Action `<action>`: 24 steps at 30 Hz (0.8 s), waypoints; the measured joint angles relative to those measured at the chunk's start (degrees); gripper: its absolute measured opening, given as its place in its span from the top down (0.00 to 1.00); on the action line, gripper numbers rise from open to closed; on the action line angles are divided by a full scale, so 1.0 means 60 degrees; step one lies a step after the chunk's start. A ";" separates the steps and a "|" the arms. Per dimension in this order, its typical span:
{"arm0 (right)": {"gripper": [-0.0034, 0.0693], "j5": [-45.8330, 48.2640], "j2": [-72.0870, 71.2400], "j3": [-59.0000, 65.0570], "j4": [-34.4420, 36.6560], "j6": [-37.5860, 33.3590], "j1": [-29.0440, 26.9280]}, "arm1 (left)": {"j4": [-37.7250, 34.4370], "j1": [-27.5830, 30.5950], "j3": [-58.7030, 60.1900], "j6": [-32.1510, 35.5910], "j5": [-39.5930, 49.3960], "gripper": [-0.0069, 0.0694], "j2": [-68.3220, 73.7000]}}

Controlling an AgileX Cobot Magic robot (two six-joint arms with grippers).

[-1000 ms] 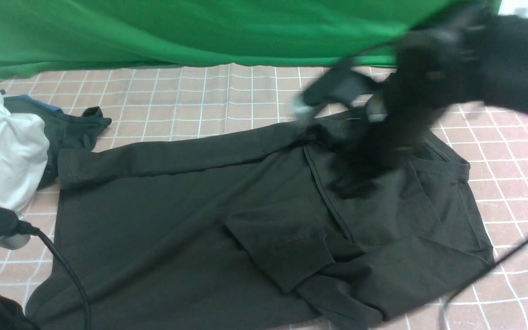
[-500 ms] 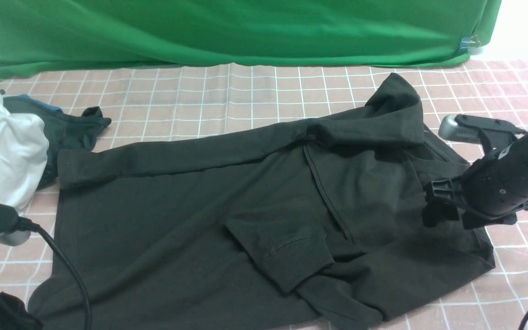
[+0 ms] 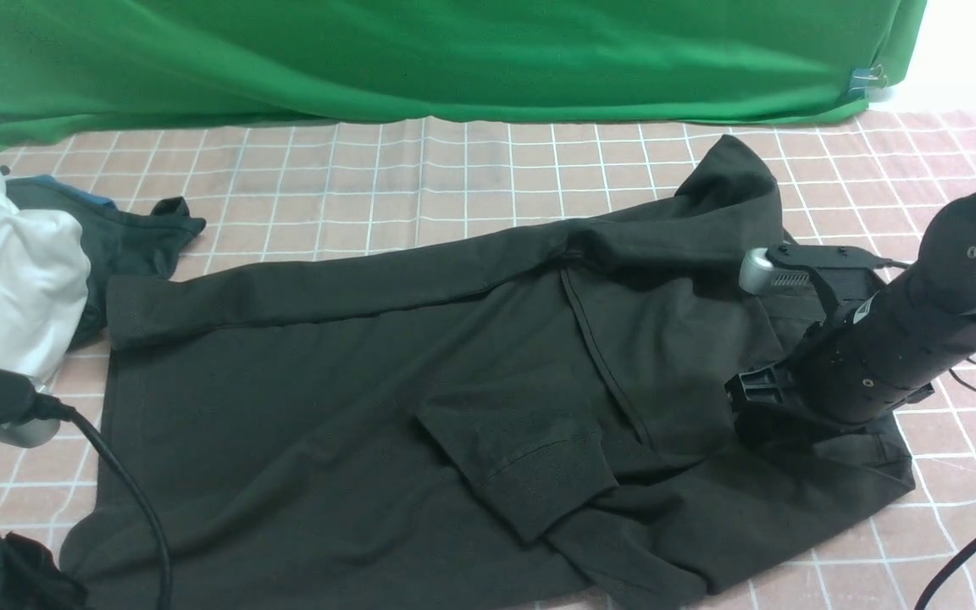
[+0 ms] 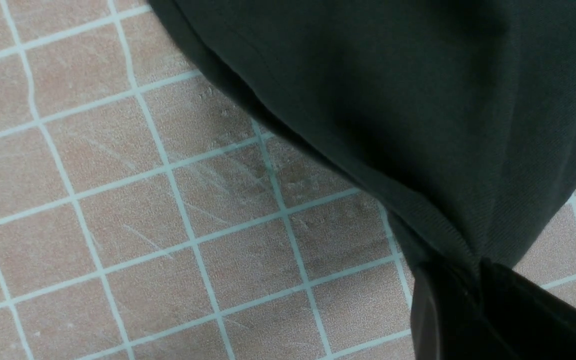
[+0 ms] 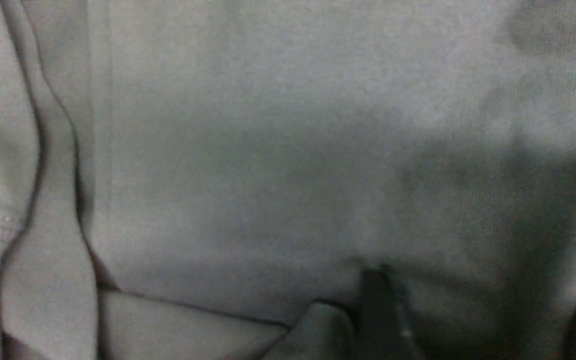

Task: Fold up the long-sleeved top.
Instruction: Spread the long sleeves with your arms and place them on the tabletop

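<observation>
So the long-sleeved top (image 3: 327, 407) is spread over most of the checked tabletop (image 3: 454, 186), from near left to mid right. Its long axis runs left to right. Best I can tell the hem points left and the shoulders sit at the right, where a peak of cloth stands up at the far edge. One sleeve (image 3: 327, 284) stretches leftward along the far side, and the other one's cuff (image 3: 530, 483) is already laid over the body.

The left fingers (image 4: 433, 320) are pinched tight on a hem corner at the near left. The right fingers (image 5: 378, 300) are spread fairly wide and pressed down into the cloth on the right part, with nothing clamped between them yet.

Looks like we're mid-fold, lining up a grab at each end. Next the right side needs to close on a proper bit of fabric (one layer or the stack, hard to say). Then the right lifts its cloth alone while the left stays put, so the body folds without dragging the tucked sleeve loose.
</observation>
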 joint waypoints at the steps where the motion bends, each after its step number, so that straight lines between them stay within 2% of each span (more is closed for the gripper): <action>1: 0.47 -0.0080 0.0003 0.0000 -0.0075 -0.0021 0.0000 | 0.0000 0.0000 0.0000 0.0000 0.0000 0.84 0.0000; 5: 0.58 -0.0376 0.0042 0.0000 -0.0214 -0.0187 0.0000 | 0.0000 0.0000 0.0000 0.0000 0.0000 0.84 0.0000; 6: 0.65 -0.0532 0.0107 0.0000 -0.0243 -0.0352 0.0000 | 0.0000 0.0000 0.0000 0.0000 0.0000 0.84 0.0000; 11: 0.87 -0.0750 0.0089 -0.0086 -0.0251 -0.0716 0.0000 | 0.0000 0.0000 0.0000 0.0000 0.0000 0.84 0.0000; 20: 0.89 -0.0992 -0.0410 -0.1926 -0.0176 -0.0728 0.0002 | -0.0010 0.0000 0.0000 0.0000 0.0000 0.84 0.0000; 24: 0.89 -0.1724 -0.0410 -0.2670 -0.0156 -0.0583 0.0002 | -0.0010 0.0000 0.0000 0.0000 0.0000 0.84 0.0000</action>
